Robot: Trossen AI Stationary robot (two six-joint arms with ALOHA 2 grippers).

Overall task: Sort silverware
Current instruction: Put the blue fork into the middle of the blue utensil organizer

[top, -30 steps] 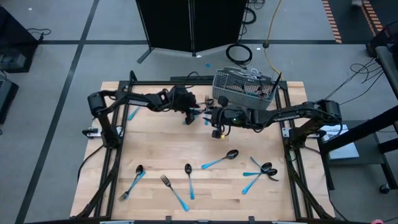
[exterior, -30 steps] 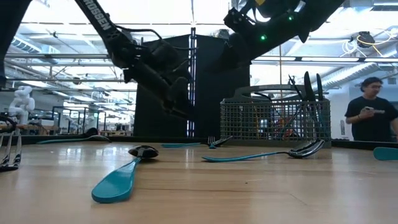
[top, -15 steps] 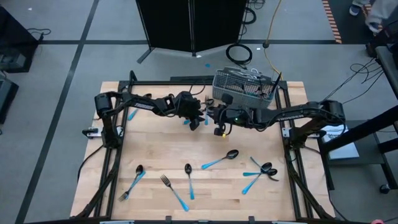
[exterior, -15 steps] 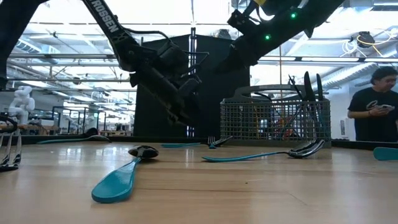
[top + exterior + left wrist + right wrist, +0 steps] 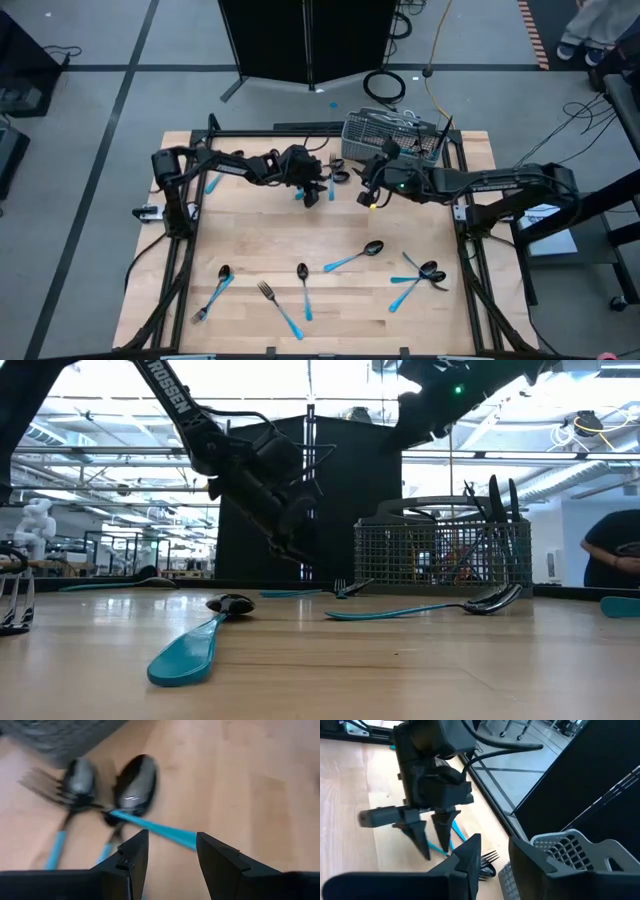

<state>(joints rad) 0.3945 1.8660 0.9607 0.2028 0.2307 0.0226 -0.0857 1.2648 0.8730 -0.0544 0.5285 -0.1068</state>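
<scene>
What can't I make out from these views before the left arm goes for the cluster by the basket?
- Cluster, left wrist view: blurred; how the handles cross under the spoon bowls is unclear.
- Same cluster, high view: partly hidden under the left gripper.
- Wire basket contents, low view: mesh hides all but the tips.
- Right gripper, right wrist view: its fingers block the fork behind them.
- Person, low view: cut off by the edge.

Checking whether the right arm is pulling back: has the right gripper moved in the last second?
Yes. In the high view the right gripper has shifted rightward, away from the left gripper, and now sits just in front of the wire basket.
</scene>
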